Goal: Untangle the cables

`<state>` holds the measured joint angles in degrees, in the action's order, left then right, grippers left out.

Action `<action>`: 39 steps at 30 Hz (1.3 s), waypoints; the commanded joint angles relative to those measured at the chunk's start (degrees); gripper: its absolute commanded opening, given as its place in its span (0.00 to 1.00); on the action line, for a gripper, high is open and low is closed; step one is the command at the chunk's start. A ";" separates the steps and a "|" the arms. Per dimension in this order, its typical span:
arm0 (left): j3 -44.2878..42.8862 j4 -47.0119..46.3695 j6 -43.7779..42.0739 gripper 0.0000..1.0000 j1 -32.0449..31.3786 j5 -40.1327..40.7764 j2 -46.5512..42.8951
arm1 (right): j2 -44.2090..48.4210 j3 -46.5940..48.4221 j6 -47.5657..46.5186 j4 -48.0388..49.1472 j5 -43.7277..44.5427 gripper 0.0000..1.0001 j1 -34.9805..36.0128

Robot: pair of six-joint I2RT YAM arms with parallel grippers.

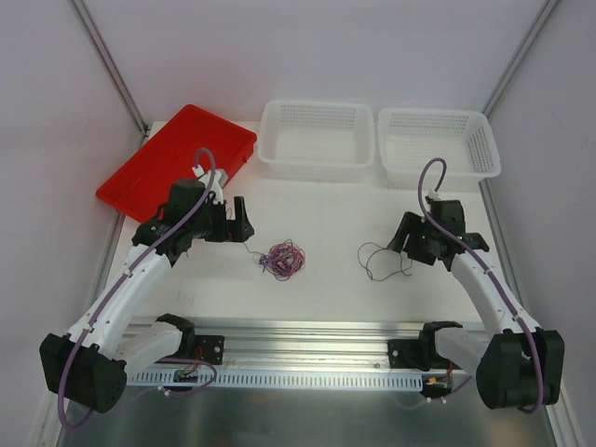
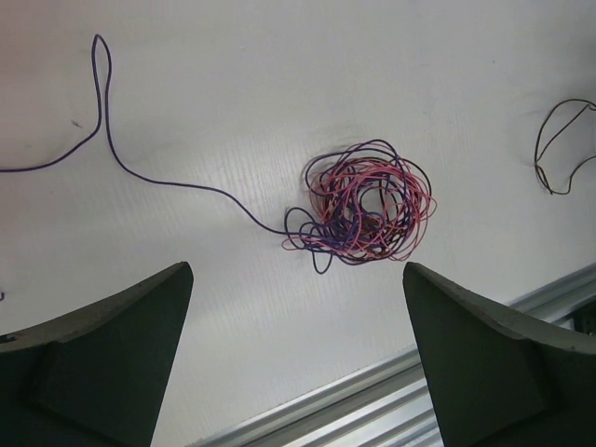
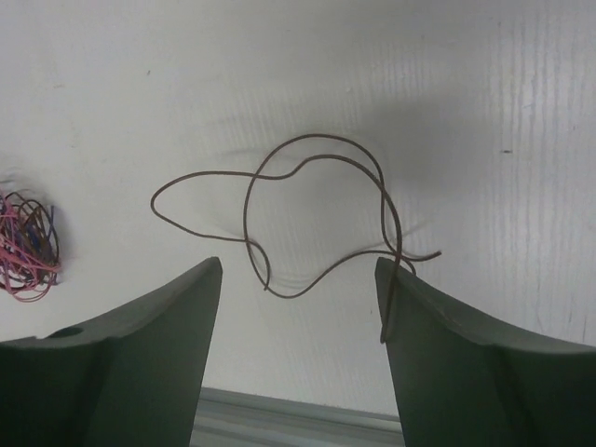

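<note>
My left gripper has its jaws spread wide with nothing between them. Just ahead lies the tangle of pink and purple cables, and one purple strand trails away from it over the white table. My right gripper is likewise released, over a single dark cable lying loose, well apart from the tangle. At the far edge stand a red tray, a white basket and a second basket.
</note>
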<state>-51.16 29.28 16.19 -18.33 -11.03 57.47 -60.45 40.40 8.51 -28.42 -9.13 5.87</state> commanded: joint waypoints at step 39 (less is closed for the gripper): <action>6.33 -3.70 -1.77 0.94 0.05 17.18 -6.76 | -14.55 8.37 -1.83 -3.65 18.70 0.01 9.69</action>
<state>-45.06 27.18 14.13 -18.33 5.21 51.22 -80.79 43.86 7.79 -30.35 8.36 15.16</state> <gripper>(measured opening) 0.943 0.019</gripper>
